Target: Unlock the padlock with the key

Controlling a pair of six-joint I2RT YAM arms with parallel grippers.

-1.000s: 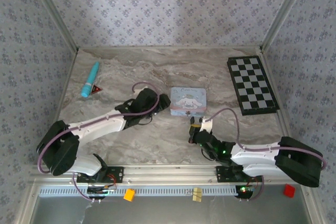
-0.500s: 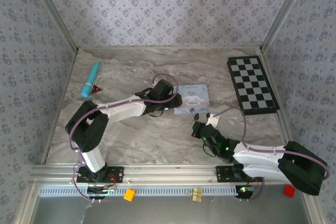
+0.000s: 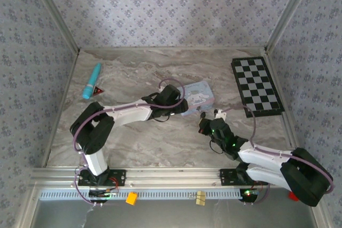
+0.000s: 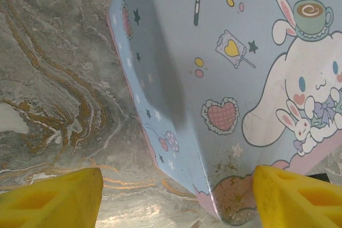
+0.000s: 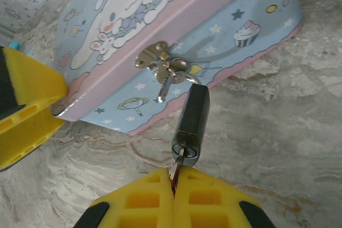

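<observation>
Overhead, the pastel tin (image 3: 199, 95) lies tilted near the middle of the marble table (image 3: 128, 142), with a chessboard (image 3: 256, 86) at the far right and a blue tube (image 3: 92, 80) beside a small red triangle (image 3: 98, 90) at the far left. The left gripper (image 3: 180, 108) meets the tin at its near left corner. Its wrist camera shows the yellow fingers (image 4: 53, 198) standing wide apart. One is over bare marble; the other is at the corner of the tin (image 4: 240, 78) and appears to touch it, though the contact itself is hard to confirm. The right gripper (image 3: 205, 123) reaches toward the tin's near long side. In its wrist view the padlock (image 5: 191, 121), small and nearly black, hangs by its thin shackle from the metal hasp (image 5: 152, 57) on the front wall of the tin (image 5: 224, 20), its body slanting down and away from the wall toward the gripper. The key (image 5: 176, 167) sits in the keyhole at the padlock's lower end. The right gripper (image 5: 173, 181) is closed on the key, its two yellow pads (image 5: 141, 198) pressed together with no gap between them. A yellow finger of the left gripper (image 5: 24, 105) shows at the tin's left end.
</observation>
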